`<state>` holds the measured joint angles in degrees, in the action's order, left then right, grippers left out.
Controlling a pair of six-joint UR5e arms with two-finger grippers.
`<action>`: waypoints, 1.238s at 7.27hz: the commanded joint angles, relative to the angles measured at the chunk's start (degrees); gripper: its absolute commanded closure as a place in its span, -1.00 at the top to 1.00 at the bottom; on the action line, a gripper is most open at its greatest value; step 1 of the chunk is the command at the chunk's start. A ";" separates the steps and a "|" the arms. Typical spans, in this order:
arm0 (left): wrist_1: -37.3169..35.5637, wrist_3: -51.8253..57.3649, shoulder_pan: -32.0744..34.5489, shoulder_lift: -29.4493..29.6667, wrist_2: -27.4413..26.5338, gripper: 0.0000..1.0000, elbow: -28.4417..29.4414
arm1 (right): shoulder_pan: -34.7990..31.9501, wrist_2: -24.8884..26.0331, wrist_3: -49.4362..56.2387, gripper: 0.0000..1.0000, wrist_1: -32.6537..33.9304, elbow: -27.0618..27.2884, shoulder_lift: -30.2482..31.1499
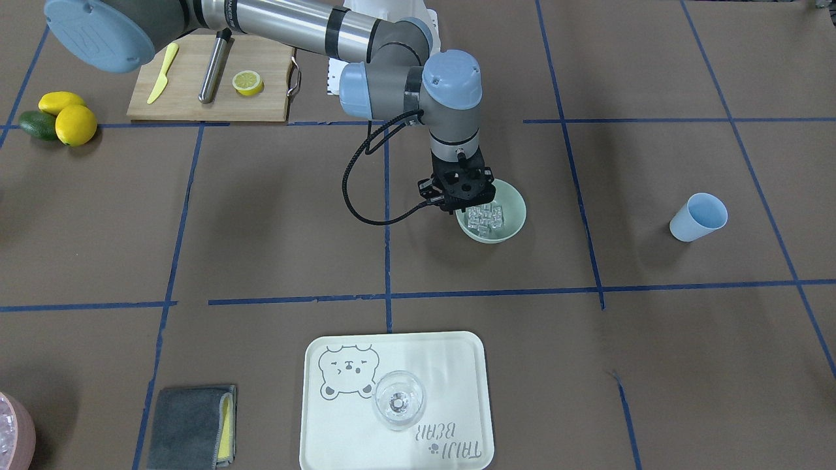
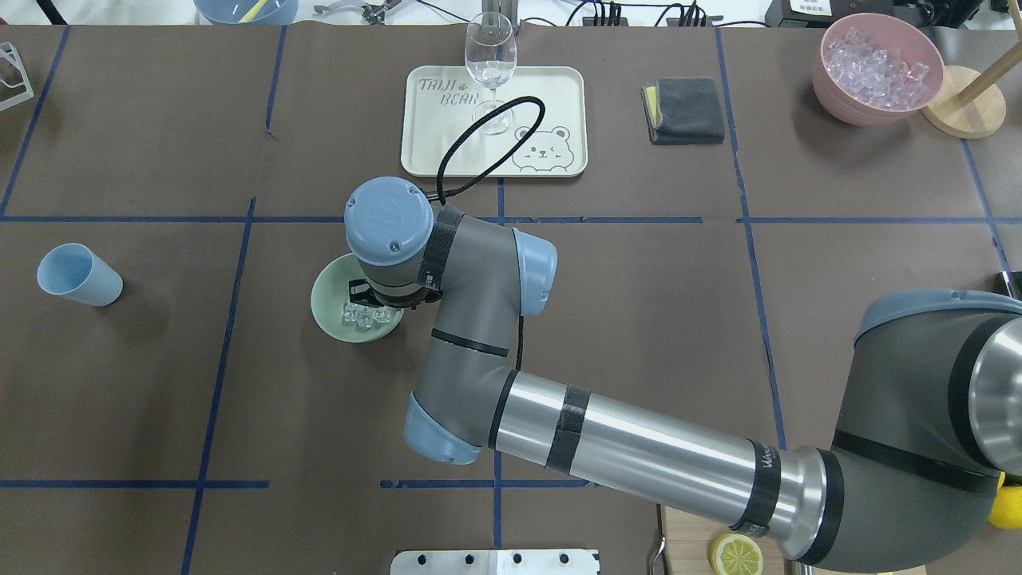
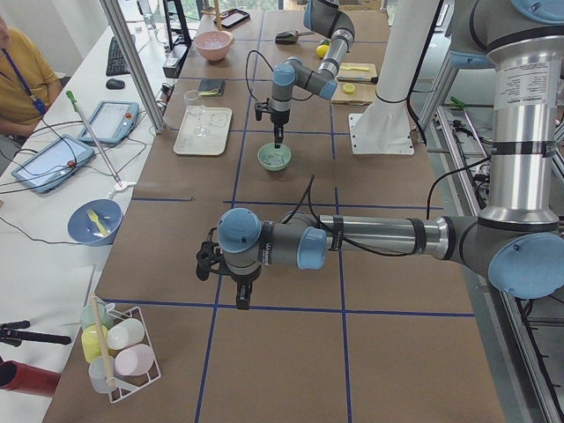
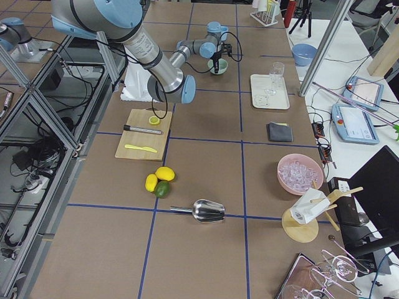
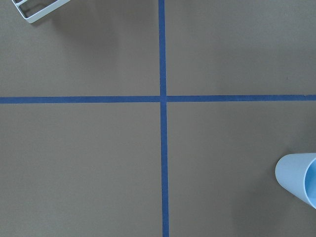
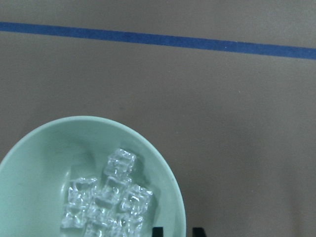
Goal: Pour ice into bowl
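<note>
Tabletop (image 1: 261, 228): jaws narrowly apart above bowl (image 1: 516, 209)

Right arm (image 1: 450, 111) overhangs bowl (image 1: 514, 203), cup (image 1: 697, 217) well apart

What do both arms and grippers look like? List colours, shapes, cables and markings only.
Both arms match. The right arm and left arm have shiny silver tubes, grey rounded joints with pale blue round caps, and black bands. A black cable loops from the right wrist. The right gripper and left gripper are black. Lettering on the right arm's tube is too small to read.
</note>
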<state>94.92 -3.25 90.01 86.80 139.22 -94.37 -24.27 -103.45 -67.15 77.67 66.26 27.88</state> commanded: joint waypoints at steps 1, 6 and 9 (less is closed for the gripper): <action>0.00 0.00 -0.01 0.03 0.00 1.00 -0.02 | -0.08 -0.52 0.00 -1.00 -1.10 0.53 -0.10; 0.00 -0.18 0.08 -0.06 -0.79 1.00 -0.28 | -11.55 -18.04 0.61 -1.00 -4.10 9.20 5.13; 0.00 0.78 -0.01 0.73 -10.42 1.00 -1.51 | -20.78 -26.67 13.14 -1.00 -3.84 27.14 25.51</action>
<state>94.88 -3.10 90.01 87.26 133.14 -95.30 -40.49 -125.44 -59.61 73.77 87.84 45.83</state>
